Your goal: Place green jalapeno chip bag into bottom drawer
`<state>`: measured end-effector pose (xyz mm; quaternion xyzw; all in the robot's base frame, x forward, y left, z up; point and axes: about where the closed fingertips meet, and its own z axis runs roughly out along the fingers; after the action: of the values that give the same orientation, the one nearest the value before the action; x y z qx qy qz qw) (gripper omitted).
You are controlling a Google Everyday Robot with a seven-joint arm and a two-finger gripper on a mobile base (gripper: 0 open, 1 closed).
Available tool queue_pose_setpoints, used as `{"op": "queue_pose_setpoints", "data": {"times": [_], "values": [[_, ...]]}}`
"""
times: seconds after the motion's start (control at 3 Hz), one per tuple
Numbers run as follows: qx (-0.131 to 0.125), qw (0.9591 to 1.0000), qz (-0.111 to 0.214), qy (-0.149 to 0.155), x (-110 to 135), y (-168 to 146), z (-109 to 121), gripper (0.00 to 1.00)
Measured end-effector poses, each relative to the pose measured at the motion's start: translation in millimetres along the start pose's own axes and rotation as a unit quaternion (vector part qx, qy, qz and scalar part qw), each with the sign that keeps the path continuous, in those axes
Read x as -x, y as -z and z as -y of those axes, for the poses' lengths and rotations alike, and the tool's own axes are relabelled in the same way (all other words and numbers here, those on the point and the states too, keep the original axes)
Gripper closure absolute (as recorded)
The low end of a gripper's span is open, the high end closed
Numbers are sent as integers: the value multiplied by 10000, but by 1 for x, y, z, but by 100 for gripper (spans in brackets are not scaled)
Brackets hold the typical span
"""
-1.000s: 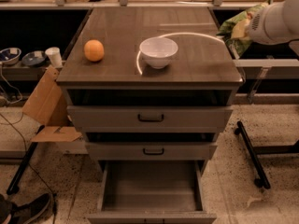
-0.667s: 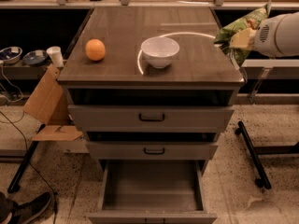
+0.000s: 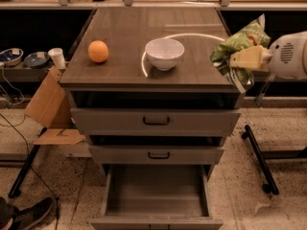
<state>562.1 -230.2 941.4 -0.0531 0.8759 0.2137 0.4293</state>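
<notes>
The green jalapeno chip bag (image 3: 238, 47) is a wrinkly green foil bag held in the air at the right front corner of the cabinet top. My gripper (image 3: 240, 60) comes in from the right edge, with a pale finger lying across the bag, shut on it. The white arm housing (image 3: 289, 55) is behind it at the far right. The bottom drawer (image 3: 156, 191) stands pulled out at the base of the cabinet, showing a plain flat floor with nothing in it. It lies well below and to the left of the bag.
A white bowl (image 3: 164, 53) and an orange (image 3: 98, 51) sit on the cabinet top (image 3: 144, 28). The two upper drawers (image 3: 156, 121) with black handles are closed. A cardboard box (image 3: 50, 110) stands to the left, a shoe (image 3: 24, 214) at bottom left, a black wheeled leg (image 3: 259, 159) to the right.
My gripper has carried the bag a little leftward toward the cabinet's right front corner. The bowl, the orange and the drawers have not moved.
</notes>
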Motion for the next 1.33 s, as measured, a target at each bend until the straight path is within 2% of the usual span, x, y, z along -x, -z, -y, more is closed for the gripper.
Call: {"op": "queue_pose_setpoints", "data": {"times": [0.33,0.67,1.0,1.33], "values": [[723,9946,-370,650,-18,6,-23,100],[990,9859,-683,1166,-33,10,-33,100],[959,9869,-669,1113,-33,9,-32,100],[1085,9850,-635,1179,-38,-2,-39,100]]}}
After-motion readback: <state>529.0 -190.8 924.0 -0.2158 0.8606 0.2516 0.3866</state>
